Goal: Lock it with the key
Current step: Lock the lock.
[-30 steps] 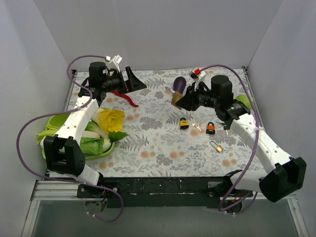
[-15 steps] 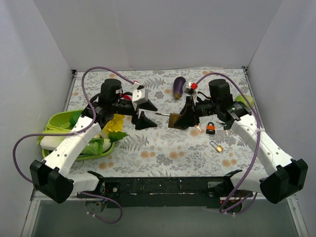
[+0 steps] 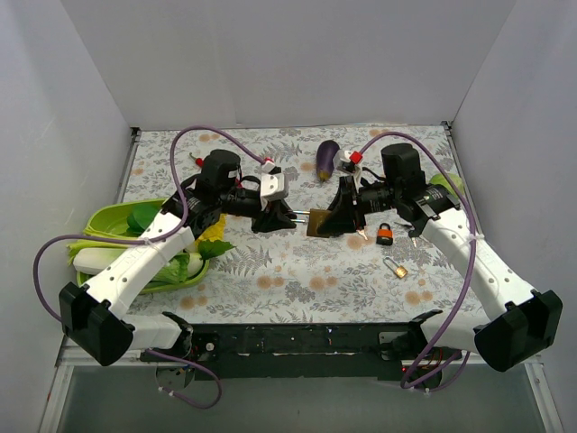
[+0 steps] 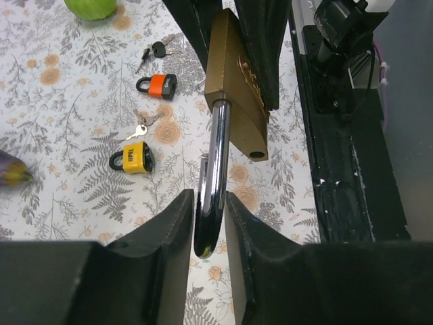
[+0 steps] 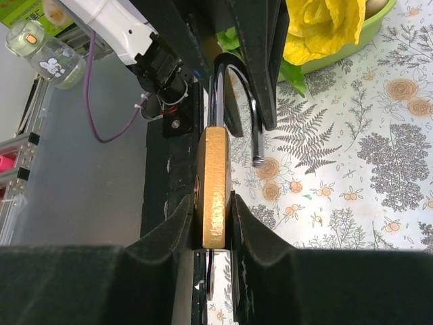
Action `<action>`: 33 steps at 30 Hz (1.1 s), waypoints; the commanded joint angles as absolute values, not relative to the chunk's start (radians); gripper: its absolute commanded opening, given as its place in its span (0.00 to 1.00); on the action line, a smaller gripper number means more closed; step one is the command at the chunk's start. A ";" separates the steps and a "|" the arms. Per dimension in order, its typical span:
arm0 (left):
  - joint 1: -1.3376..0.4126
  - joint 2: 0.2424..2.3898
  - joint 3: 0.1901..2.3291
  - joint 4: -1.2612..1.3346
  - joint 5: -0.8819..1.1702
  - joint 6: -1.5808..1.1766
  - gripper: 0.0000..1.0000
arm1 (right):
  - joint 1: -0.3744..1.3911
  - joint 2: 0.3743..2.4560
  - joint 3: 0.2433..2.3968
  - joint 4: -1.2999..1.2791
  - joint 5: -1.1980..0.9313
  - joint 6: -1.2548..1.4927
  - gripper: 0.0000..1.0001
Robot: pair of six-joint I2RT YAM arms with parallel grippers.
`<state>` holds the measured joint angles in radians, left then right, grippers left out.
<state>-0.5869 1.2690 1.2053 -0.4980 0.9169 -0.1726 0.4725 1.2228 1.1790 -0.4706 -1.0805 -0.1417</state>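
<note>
Brass padlock (image 3: pixel 317 221) hangs in the air between your two grippers. Its long axis lies level and runs from one hand to the other, with the body end in your right gripper (image 3: pixel 341 212) and the shackle (image 4: pixel 215 169) end pointing into your left gripper (image 3: pixel 279 216). The shackle is open: one leg is seated in the body and the free leg's tip is clear of its hole. Plain pale walls (image 3: pixel 288 63) stand around you, and below both hands lies the table (image 3: pixel 270 271), covered in a cloth printed with ferns and orange flowers. Your right gripper is closed flat on the two broad faces of the brass padlock. Your left gripper is pinched nearly together on the bend of the shackle. Out past the left hand sits a green tray (image 3: pixel 108 221) of leafy vegetables with a yellow flower (image 5: pixel 325 27). Beyond the right hand lies an eggplant (image 3: pixel 327 155). On the cloth near the right hand you have an orange padlock (image 3: pixel 385 235), a small brass lock (image 3: pixel 395 267), a yellow padlock (image 4: pixel 133 157) and loose keys (image 4: pixel 141 127). The yellow padlock's dark lettering is too small to read, and the engraving on the big lock's body is too oblique to make out.
</note>
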 commanded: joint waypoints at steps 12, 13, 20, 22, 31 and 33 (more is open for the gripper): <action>-0.618 1.288 1.278 -0.607 1.003 -0.213 0.00 | 0.480 1.181 1.281 -0.506 -1.068 -0.314 0.01; -0.620 1.293 1.284 -0.609 1.011 -0.225 0.00 | 0.482 1.181 1.279 -0.505 -1.068 -0.321 0.01; -0.623 1.318 1.299 -0.535 1.071 -0.350 0.00 | 0.541 1.170 1.270 -0.469 -1.048 -0.350 0.01; -0.626 1.319 1.301 -0.512 1.069 -0.365 0.00 | 0.552 1.173 1.270 -0.469 -1.048 -0.351 0.01; -0.680 1.310 1.270 -0.397 1.055 -0.437 0.00 | 0.606 1.193 1.241 -0.325 -1.055 -0.244 0.01; -0.687 1.308 1.253 -0.341 1.040 -0.457 0.00 | 0.629 1.206 1.236 -0.310 -1.074 -0.232 0.01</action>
<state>-0.6144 1.3212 1.2533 -0.5892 1.0054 -0.3954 0.5411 1.1904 1.2137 -0.5381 -0.9741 -0.2867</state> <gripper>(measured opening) 0.099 0.272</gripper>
